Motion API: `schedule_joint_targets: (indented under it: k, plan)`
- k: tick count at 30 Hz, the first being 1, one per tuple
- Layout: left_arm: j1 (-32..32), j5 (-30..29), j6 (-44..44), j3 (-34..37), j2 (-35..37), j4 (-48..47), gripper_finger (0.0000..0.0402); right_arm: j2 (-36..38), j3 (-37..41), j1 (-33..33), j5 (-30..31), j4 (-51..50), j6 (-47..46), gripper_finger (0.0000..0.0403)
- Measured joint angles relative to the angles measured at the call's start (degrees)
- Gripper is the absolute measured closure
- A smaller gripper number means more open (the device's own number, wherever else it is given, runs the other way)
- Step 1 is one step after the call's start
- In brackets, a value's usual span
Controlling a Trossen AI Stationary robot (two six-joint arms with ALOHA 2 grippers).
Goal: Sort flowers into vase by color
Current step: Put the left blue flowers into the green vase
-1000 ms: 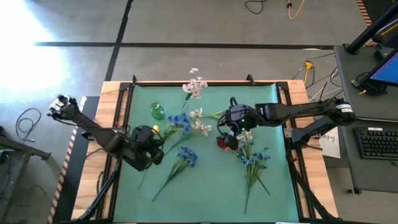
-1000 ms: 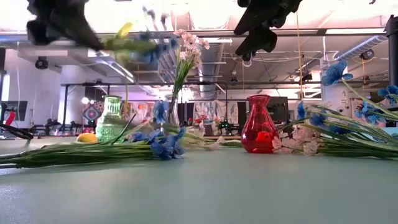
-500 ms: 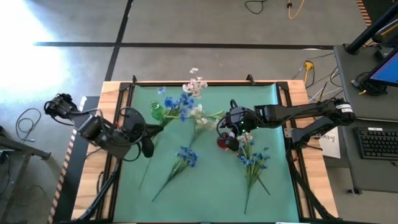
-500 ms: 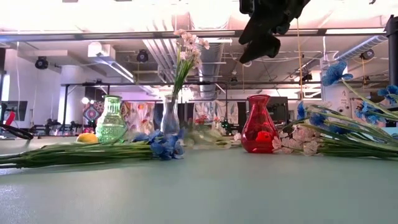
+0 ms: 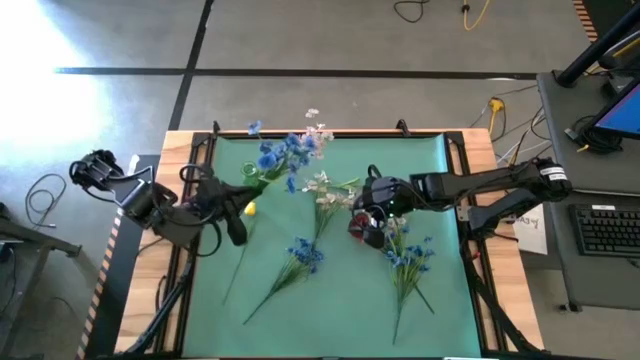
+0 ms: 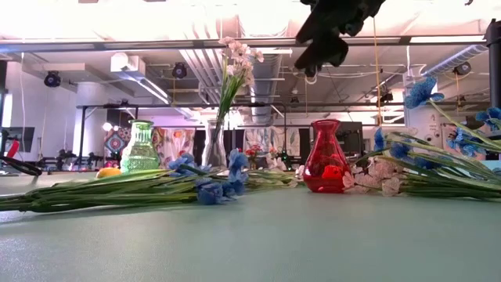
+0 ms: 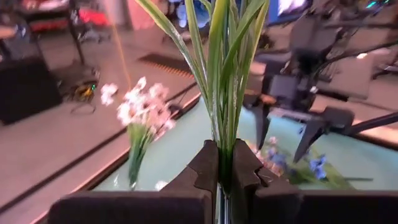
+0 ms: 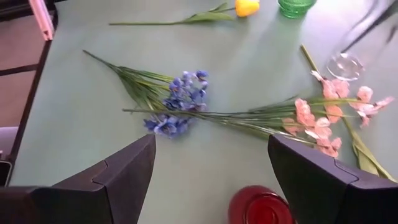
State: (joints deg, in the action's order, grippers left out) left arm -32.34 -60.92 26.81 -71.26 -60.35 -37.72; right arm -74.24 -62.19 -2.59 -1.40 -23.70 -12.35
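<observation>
Looking down from the high view, we are seeing the left gripper (image 5: pixel 232 208) at centre left of the green mat (image 5: pixel 340 290), clamped tight on a blue-blossomed artificial stem (image 5: pixel 270 160) whose blooms are reaching toward the upper middle, over the small green glass vase (image 5: pixel 250 180). A yellow tulip-like bud (image 5: pixel 249 209) is lying just beside that gripper. The right gripper (image 5: pixel 372 213) is hovering right of centre above the red glass vase (image 5: pixel 358 229), fingers spread wide and empty. A second blue flower bunch (image 5: pixel 302 254) is lying at lower centre, a third (image 5: pixel 410 255) at lower right.

In the low view, we are seeing the clear glass vase (image 6: pixel 214 149) holding a pale pink-white blossom spray (image 6: pixel 237 55) left of centre, the green one at left, the red one right of centre, with stems lying flat across the mat.

In the left wrist view, green stalks are rising from between the closed fingers (image 7: pixel 205 168).

In the right wrist view, loose pink sprays (image 8: pixel 323 118) are lying at right, beyond the parted fingers (image 8: pixel 118 174).
</observation>
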Motion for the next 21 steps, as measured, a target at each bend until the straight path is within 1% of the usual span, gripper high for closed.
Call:
schedule_joint_targets:
  k: [2,5,9,13,17,19,21]
  plan:
    - [0.3,2.2,-7.6,3.5,1.6,10.0,0.0401,0.0,0.0,-0.2,0.0,0.4,0.2,0.0101]
    - [2.3,9.2,-18.2,9.5,4.6,25.5,0.0401,0.0,0.0,-0.2,0.0,0.4,0.2,0.0101]
    - [6.7,15.8,-29.1,18.5,9.4,40.6,0.0401,0.0,0.0,-0.2,0.0,0.4,0.3,0.0101]
    - [12.9,20.2,-37.0,27.5,14.1,51.5,0.0401,0.0,0.0,-0.2,0.0,0.5,0.2,0.0101]
    - [19.9,20.5,-42.1,35.4,18.0,58.8,0.0401,0.0,0.0,-0.2,0.0,0.6,0.3,0.0101]
    - [23.6,21.3,-45.2,39.3,19.6,61.9,0.0401,0.0,0.0,-0.2,0.0,1.2,0.4,0.0101]
    - [27.5,23.0,-46.4,43.3,21.1,66.4,0.0401,0.0,0.0,-0.2,0.0,2.1,0.5,0.0101]
